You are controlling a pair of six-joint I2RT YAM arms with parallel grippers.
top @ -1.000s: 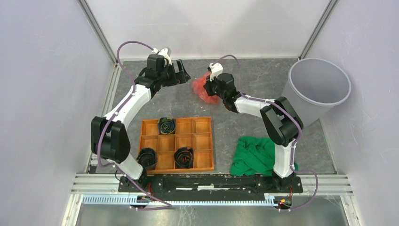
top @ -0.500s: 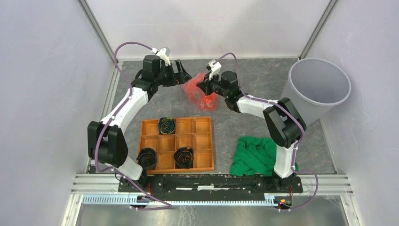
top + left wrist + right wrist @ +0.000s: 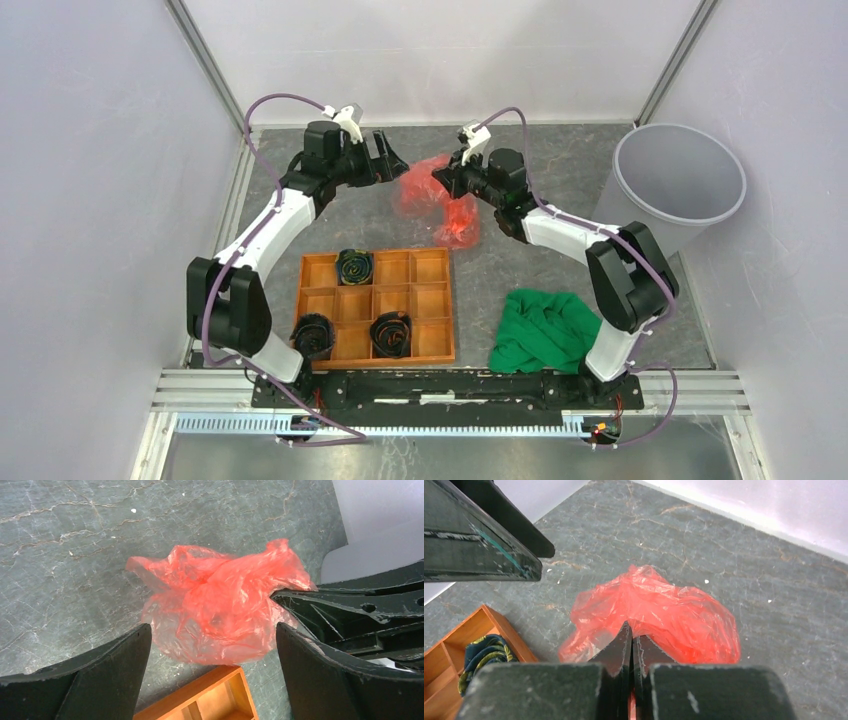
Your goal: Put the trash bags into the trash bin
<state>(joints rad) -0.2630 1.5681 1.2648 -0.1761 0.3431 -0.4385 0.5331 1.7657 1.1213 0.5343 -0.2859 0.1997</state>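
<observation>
The red plastic trash bag (image 3: pixel 437 200) hangs crumpled above the grey floor, behind the orange tray. My right gripper (image 3: pixel 441 175) is shut on its upper edge and holds it up; in the right wrist view the bag (image 3: pixel 664 615) spreads out past the closed gripper (image 3: pixel 631 630). My left gripper (image 3: pixel 393 160) is open and empty just left of the bag; in the left wrist view the bag (image 3: pixel 220 610) hangs beyond the spread left gripper (image 3: pixel 212 640). The light grey trash bin (image 3: pixel 680 185) stands at the far right, upright, with nothing visible inside.
An orange wooden compartment tray (image 3: pixel 378 305) with three rolled dark cloths lies in front of the bag. A green cloth (image 3: pixel 540 330) is heaped by the right arm's base. White walls close in at the back and both sides.
My right gripper has lifted the red bag, so the bag now hangs stretched out. My left gripper stays open and has barely moved.
</observation>
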